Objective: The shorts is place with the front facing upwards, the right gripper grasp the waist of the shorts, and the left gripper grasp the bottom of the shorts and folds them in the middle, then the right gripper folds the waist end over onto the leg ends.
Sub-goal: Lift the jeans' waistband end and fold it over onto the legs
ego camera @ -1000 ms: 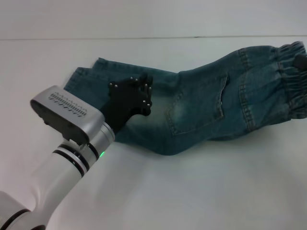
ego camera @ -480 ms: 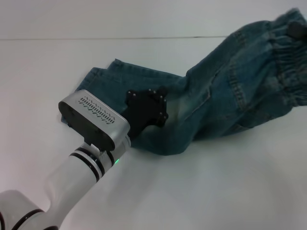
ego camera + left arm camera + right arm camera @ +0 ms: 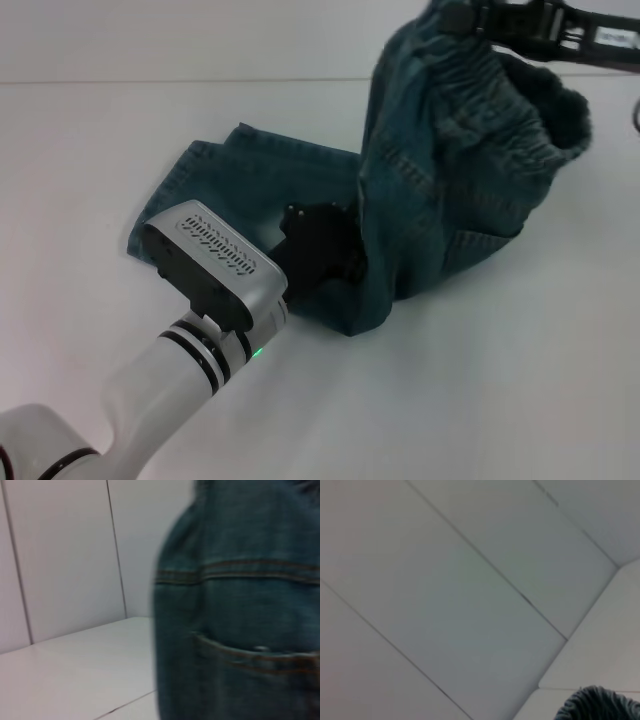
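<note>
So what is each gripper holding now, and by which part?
The right gripper holds the shorts by the waist, lifted. The left gripper rests on the legs; its grip cannot be told.

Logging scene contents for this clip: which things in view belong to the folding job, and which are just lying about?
Job:
- shorts, waist lifted
- right tool gripping the waist
- left tool on the middle of the shorts

Lying about:
- nothing; only the white table
</note>
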